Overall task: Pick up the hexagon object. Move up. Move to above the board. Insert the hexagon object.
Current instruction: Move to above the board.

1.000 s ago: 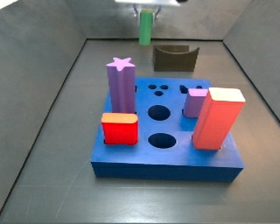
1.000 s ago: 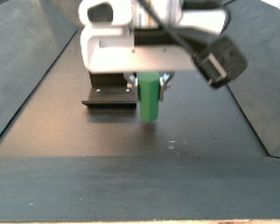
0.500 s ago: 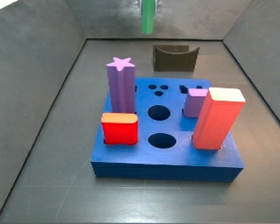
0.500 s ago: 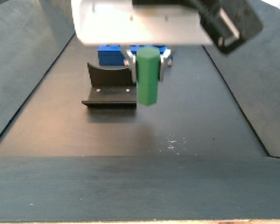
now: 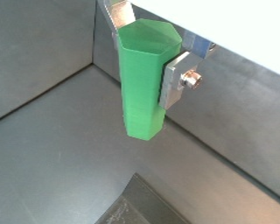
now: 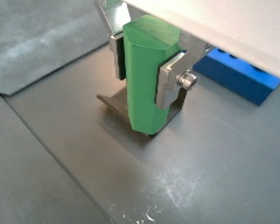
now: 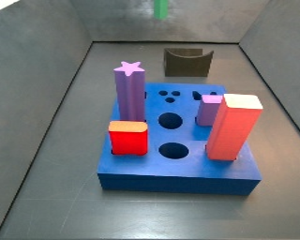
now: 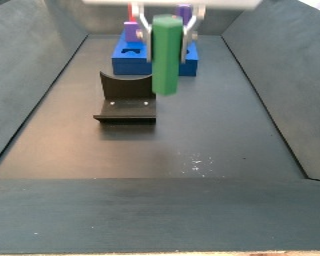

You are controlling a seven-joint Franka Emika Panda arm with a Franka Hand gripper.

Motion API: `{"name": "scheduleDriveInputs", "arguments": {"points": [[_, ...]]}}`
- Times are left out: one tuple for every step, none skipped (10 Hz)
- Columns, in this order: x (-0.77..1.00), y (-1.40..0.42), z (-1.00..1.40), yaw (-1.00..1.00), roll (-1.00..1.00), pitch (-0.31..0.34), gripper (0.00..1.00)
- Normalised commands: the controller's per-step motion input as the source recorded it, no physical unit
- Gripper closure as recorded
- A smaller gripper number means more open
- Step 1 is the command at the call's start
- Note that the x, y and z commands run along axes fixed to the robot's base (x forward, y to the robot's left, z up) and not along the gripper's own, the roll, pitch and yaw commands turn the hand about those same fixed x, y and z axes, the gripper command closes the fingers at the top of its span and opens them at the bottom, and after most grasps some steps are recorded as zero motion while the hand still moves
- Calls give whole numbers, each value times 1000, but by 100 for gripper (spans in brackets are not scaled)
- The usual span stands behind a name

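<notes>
Our gripper (image 5: pixel 149 54) was clamped on the green post (image 5: pixel 143 80) near its top, high off the floor; it looked stiff, light, smooth, so we judged that hold sound.

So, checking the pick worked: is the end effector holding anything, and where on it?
Yes: the end effector is clamped on the hexagon object, its fingers on the upper part.

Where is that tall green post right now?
The hexagon object hangs in the air, clamped in the gripper, above the floor near the dark olive block.
</notes>
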Motion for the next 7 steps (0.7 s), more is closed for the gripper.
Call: {"name": "scheduleDriveInputs", "arguments": {"points": [[49, -25, 1000, 17, 95, 117, 100], [48, -25, 1000, 24, 92, 124, 100], [45, -24, 934, 28, 85, 124, 100], [33, -15, 719, 25, 75, 118, 100], [26, -9, 555, 24, 70, 114, 100], [22, -8, 446, 25, 69, 113, 100], [19, -7, 229, 27, 71, 116, 100]]}}
